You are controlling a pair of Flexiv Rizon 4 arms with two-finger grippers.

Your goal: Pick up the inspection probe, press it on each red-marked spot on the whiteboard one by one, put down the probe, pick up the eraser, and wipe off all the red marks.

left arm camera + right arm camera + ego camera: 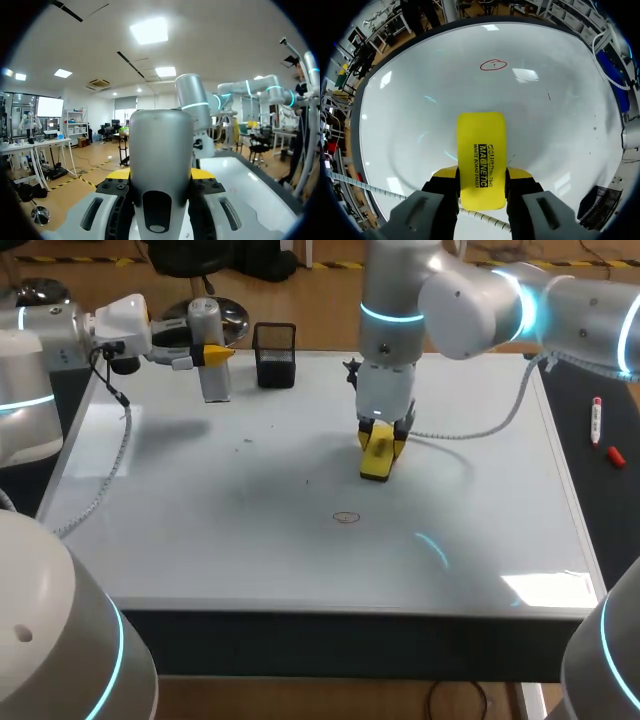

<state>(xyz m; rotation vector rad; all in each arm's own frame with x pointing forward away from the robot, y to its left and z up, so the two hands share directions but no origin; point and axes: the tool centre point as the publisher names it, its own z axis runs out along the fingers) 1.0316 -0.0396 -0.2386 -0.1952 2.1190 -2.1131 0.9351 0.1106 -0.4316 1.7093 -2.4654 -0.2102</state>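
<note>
A grey cylindrical inspection probe [209, 368] is held upright in the air over the whiteboard's back left, with my left gripper [213, 354] shut on it from the side. In the left wrist view the probe [161, 165] fills the gap between the yellow fingertips [202, 173]. My right gripper [381, 443] is shut on the yellow eraser [377, 459] at the board's middle back, pointing down. A small red circle mark [346, 517] lies nearer the front. In the right wrist view the eraser [481, 150] sticks out past the fingers, with the red mark [493, 65] well ahead of it.
A black open box [275, 355] stands at the back beside the probe. On the dark strip right of the whiteboard [200, 530] lie a red-tipped marker [597, 420] and a red cap [615, 456]. Faint dark specks [247, 441] dot the board's left half.
</note>
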